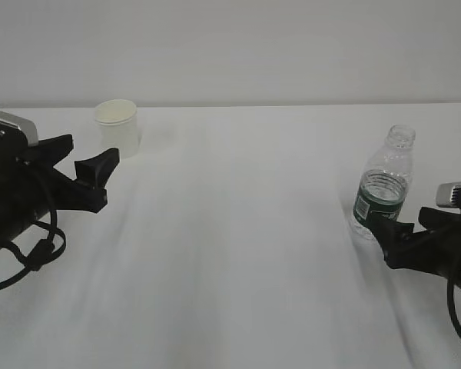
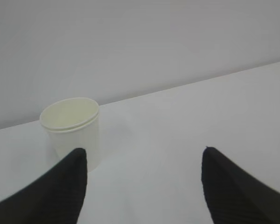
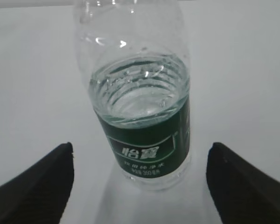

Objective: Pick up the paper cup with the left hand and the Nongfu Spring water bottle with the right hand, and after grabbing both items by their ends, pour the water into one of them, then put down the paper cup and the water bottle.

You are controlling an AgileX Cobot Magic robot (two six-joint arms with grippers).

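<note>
1. You have a white paper cup (image 2: 73,133), pale cream inside
2. Your clear ribbed bottle (image 3: 140,93) carries a dark green label band (image 3: 147,149) with white print
3. Black grippers; white table (image 1: 238,254); grey wall (image 1: 230,46)

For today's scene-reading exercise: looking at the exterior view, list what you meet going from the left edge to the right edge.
Left gripper → paper cup → water bottle → right gripper, all over the white table.
</note>
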